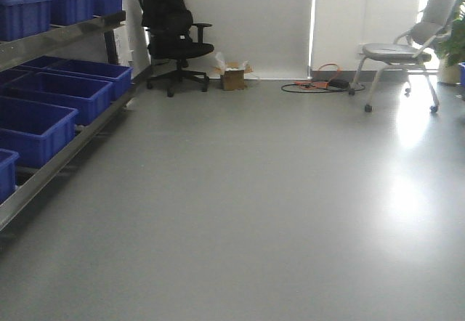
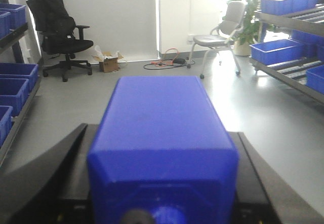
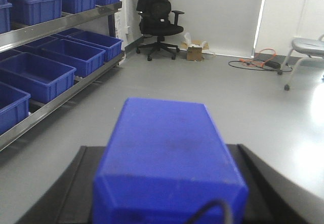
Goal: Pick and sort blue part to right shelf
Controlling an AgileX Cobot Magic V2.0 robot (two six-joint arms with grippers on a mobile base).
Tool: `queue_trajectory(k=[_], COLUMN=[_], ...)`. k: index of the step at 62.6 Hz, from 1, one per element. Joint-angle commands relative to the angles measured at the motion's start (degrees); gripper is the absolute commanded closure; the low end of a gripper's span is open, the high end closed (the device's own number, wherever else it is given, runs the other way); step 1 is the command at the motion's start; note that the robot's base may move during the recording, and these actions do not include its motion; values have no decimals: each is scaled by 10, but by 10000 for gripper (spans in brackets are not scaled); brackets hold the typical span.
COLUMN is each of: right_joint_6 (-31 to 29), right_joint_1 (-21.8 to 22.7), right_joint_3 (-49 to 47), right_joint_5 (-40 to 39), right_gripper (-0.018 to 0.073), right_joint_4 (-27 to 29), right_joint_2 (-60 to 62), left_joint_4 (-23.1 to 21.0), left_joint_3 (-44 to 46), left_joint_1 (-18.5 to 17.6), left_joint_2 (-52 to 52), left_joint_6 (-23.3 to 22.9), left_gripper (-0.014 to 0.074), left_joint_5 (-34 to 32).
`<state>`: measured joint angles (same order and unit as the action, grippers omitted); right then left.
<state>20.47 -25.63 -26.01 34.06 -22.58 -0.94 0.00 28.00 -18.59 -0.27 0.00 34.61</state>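
Note:
No loose blue part shows in any view. In the left wrist view a blue box-shaped block (image 2: 161,133) fills the lower middle, flanked by black side pieces; it looks like part of my left gripper's body. The right wrist view shows the same kind of blue block (image 3: 166,153), with a black cable at its near end. No fingertips show in either view, so I cannot tell whether the jaws are open or shut. The right shelf (image 2: 283,74), holding blue bins (image 2: 276,50), stands at the far right of the left wrist view. Neither arm shows in the front view.
A metal shelf with several blue bins (image 1: 51,96) runs along the left; it also shows in the right wrist view (image 3: 55,57). A black office chair (image 1: 173,38), a small cardboard box (image 1: 233,78), floor cables (image 1: 323,85) and a grey chair (image 1: 403,52) stand by the back wall. Grey floor (image 1: 247,205) lies ahead.

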Motion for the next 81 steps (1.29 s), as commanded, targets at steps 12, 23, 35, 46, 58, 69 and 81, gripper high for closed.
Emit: queue_trajectory(k=[12,23,35,46,58,69,81], right_joint_6=[-4,-4,-4,-4,-4,-4,-4], right_joint_1=[0,0,0,0,0,0,0], right_joint_3=[-16,-16,-16,-16,-16,-16,-16], right_joint_5=[-50,-51,-51,-51,-51,-51,-51], right_gripper=[415,415,415,415,415,415,415], right_joint_4=[-17,-17,-17,-17,-17,-17,-17], right_joint_2=[-10,-10,-10,-10,-10,-10,-10], left_joint_4=[0,0,0,0,0,0,0], left_joint_3=[16,15,15,15,15,15,15], left_joint_1=[-2,-2,-2,-2,-2,-2,-2], left_joint_2=[-11,-11,-11,-11,-11,-11,-11], left_joint_6=[-4,-4,-4,-4,-4,-4,-4], left_gripper=[316,316,316,316,316,316,316], left_joint_5=[-54,-54,-54,-54,-54,-54,-54])
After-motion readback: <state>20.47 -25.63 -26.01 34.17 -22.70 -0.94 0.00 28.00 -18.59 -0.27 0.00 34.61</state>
